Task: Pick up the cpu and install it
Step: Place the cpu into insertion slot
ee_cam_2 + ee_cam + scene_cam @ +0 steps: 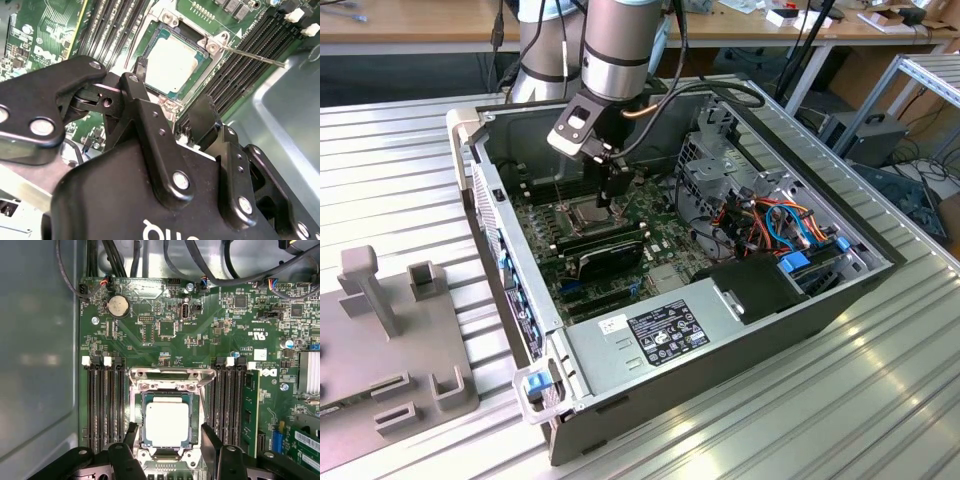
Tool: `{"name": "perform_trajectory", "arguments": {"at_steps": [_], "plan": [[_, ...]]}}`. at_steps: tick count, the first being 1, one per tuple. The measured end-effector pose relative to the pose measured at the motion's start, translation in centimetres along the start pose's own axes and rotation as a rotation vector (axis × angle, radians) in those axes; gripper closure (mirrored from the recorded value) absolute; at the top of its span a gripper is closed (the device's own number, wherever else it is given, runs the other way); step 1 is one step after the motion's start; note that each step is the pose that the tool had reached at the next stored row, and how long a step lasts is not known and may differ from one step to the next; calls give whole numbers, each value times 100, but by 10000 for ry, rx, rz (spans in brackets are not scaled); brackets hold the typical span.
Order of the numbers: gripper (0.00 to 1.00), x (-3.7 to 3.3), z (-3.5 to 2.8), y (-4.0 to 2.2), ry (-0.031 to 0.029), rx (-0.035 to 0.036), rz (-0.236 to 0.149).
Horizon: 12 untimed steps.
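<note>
The cpu [167,424] lies flat in the socket [169,396] on the motherboard [165,330], silver top facing up. The gripper [168,429] hangs directly above it with jaws spread apart. One of the fingers [210,440] stands at each side of the cpu, gripping nothing.

In the exterior view the arm [618,40] is cut off by the picture's upper edge, and the gripper [610,190] hides part of the socket [578,210]. In the second wrist view the gripper's black body covers one corner of the silver cpu [172,60] and much of the green motherboard [40,30].
</note>
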<state>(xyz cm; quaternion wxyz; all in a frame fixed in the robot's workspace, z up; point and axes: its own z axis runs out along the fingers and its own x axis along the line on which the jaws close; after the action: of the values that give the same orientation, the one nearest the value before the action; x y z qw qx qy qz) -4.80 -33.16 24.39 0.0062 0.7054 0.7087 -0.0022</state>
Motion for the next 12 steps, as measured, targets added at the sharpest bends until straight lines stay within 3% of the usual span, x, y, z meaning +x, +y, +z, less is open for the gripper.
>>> {"name": "perform_trajectory", "arguments": {"at_steps": [3,4,6,7,12], "plan": [[39,0,-41,0,-7,-7,0],[39,1,-41,0,-69,-5,1],[39,4,-41,0,-267,-4,-37],[39,4,-41,0,-300,-5,-60],[39,4,-42,0,-303,-5,-78]]}}
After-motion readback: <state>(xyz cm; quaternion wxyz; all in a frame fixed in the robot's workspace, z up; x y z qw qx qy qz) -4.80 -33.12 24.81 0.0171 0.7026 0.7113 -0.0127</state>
